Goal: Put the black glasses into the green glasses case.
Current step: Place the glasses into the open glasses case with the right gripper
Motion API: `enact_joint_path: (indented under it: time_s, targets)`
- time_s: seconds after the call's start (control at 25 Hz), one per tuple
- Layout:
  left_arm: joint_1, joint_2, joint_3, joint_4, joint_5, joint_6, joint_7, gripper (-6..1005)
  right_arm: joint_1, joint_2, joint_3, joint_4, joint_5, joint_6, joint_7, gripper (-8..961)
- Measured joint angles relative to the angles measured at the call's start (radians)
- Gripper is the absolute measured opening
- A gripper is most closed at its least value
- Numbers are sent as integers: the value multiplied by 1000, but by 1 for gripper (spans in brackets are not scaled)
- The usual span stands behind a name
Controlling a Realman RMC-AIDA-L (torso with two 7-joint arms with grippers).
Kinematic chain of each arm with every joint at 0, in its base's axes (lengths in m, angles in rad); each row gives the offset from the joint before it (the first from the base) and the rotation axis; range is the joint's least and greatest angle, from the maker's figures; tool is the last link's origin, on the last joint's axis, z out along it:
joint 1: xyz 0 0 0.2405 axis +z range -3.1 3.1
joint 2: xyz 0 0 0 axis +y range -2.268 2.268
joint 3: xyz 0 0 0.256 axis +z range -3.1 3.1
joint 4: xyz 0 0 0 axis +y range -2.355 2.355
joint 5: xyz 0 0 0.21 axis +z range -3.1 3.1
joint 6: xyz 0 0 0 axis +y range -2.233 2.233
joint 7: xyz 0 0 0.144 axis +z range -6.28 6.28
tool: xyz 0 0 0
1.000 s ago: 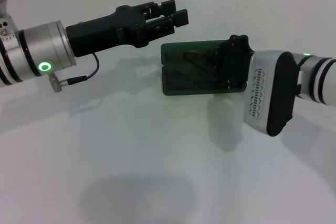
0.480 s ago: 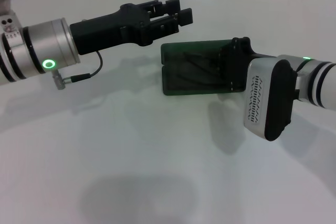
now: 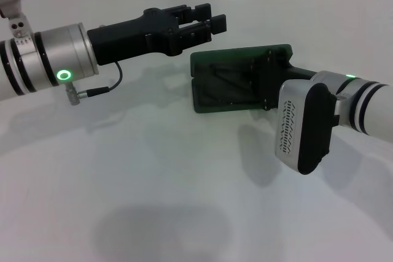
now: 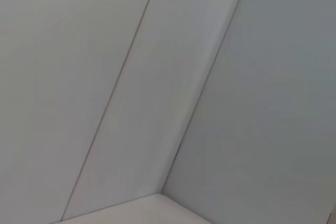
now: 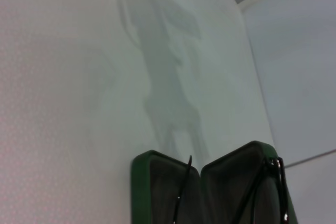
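The green glasses case [image 3: 206, 97] lies open on the white table, right of centre. The black glasses [image 3: 228, 77] rest inside it, their thin temples crossing the dark lining. In the right wrist view the case [image 5: 140, 187] shows both halves, with the glasses [image 5: 184, 190] lying across them. My right gripper [image 3: 270, 81] hangs over the right end of the case, and its black body hides that end. My left gripper [image 3: 209, 18] hovers open and empty just beyond the case's far left corner.
The white tabletop [image 3: 123, 182] stretches around the case. A grey wall [image 4: 262, 77] with panel seams stands behind the table. A thin cable [image 3: 101, 89] hangs under the left wrist.
My left gripper has drifted slightly right. My right arm has pulled back toward the near side, uncovering the case's far right corner. The case sits slightly more tilted.
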Motion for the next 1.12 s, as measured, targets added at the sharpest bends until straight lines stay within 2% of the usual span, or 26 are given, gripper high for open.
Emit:
enact_joint_path:
  time_s: [0.6, 0.96, 1.12]
  targets:
    - [-1, -1, -6, -7, -1, 0, 1, 542, -2, 0, -2, -10, 2, 26, 4, 114]
    - [-1, -1, -6, -10, 0, 0, -12, 542, -9, 0, -35, -2, 2, 32, 5, 122]
    - [-1, -1, -6, -10, 0, 0, -15, 542, -21, 0, -56, -2, 8, 79, 7, 125]
